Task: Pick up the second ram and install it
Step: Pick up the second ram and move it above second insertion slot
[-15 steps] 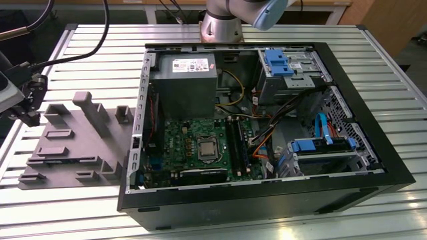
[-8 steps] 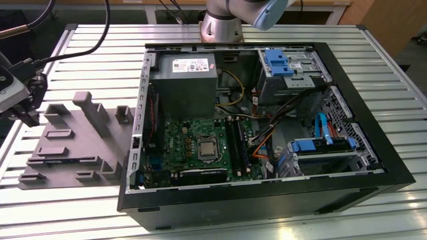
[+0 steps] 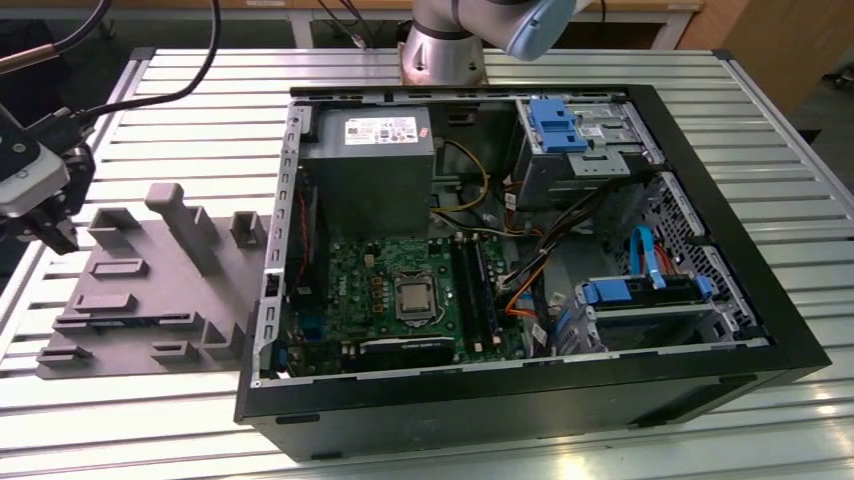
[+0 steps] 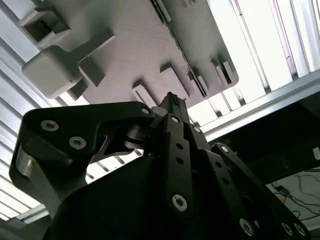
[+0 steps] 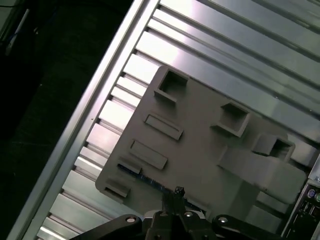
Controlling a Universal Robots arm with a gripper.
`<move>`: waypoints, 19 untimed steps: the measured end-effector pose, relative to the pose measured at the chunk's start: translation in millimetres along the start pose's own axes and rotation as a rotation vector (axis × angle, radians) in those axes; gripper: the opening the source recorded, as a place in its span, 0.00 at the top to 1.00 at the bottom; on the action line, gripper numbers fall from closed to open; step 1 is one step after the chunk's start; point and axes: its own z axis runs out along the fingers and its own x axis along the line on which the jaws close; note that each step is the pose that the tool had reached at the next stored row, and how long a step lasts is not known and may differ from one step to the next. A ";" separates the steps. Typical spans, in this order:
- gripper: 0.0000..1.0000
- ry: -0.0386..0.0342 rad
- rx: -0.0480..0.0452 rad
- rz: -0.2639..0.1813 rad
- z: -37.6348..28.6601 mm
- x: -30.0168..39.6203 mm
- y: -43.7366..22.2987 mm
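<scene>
The second ram (image 5: 145, 179) is a thin blue stick seen edge-on, standing in a slot near one edge of the grey fixture plate (image 5: 200, 135). My gripper (image 5: 178, 192) hovers well above the plate with its fingers together and nothing between them. The second wrist view shows the gripper (image 4: 172, 100) shut, pointing at the fixture plate (image 4: 135, 45). In the exterior view the gripper (image 3: 59, 236) hangs at the far left, beside the fixture plate (image 3: 147, 290). The black ram slots (image 3: 474, 285) lie on the green motherboard (image 3: 387, 285) inside the open computer case (image 3: 534, 400).
A grey power-supply box (image 3: 374, 165) and blue drive brackets (image 3: 554, 125) fill the back of the case. Orange and yellow cables (image 3: 527, 290) run beside the slots. Tall blocks (image 3: 187, 225) stand up from the fixture plate. The arm's base (image 3: 447, 45) is behind the case.
</scene>
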 end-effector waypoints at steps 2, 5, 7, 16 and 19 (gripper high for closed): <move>0.89 0.0011 0.0000 -0.025 0.0 0.0 0.0; 0.89 0.0026 0.0000 -0.062 0.0 0.1 0.0; 0.89 0.0037 0.0000 -0.086 0.0 0.1 0.0; 0.89 0.0079 0.0000 -0.184 0.0 0.4 0.2; 0.89 0.0091 -0.0001 -0.215 0.0 0.4 0.2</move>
